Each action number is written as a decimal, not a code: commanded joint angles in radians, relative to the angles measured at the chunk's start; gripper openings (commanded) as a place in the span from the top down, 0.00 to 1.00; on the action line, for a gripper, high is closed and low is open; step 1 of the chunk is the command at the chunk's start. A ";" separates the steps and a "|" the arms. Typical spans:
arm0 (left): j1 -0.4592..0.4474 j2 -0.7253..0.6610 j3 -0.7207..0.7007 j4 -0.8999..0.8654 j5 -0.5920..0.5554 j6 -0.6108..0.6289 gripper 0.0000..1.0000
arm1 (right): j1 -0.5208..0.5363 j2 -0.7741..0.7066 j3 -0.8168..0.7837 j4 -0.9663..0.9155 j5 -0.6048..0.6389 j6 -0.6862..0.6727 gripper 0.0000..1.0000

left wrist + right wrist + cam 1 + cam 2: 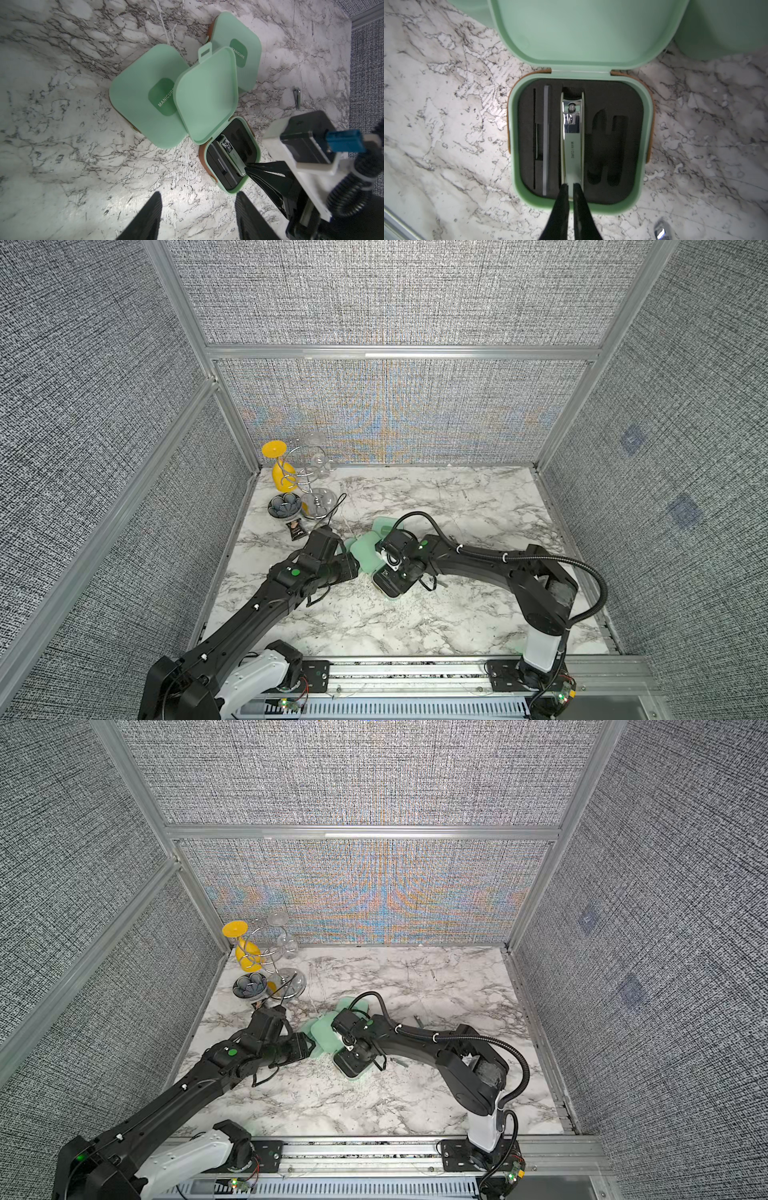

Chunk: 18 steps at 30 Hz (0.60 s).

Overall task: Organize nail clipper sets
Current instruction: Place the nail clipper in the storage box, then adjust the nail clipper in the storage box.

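We see three mint-green rounded-square cases huddled mid-surface between the arms. One closed case and a second closed case each bear a darker green patch reading "MANICURE". The open case (black foam inside) holds a grey file and a silvery-green clipper, also lettered "MANICURE". The right end effector, clenched almost shut, touches the clipper's tail. The left end effector hangs released and empty.
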 commanded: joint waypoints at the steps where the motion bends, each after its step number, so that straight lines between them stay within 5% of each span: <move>1: -0.001 -0.001 -0.001 0.005 -0.002 0.006 0.41 | 0.001 -0.008 -0.004 -0.047 -0.001 -0.006 0.91; 18: 0.000 -0.001 -0.005 0.004 -0.002 0.006 0.41 | 0.002 0.047 -0.004 -0.058 0.009 -0.011 0.95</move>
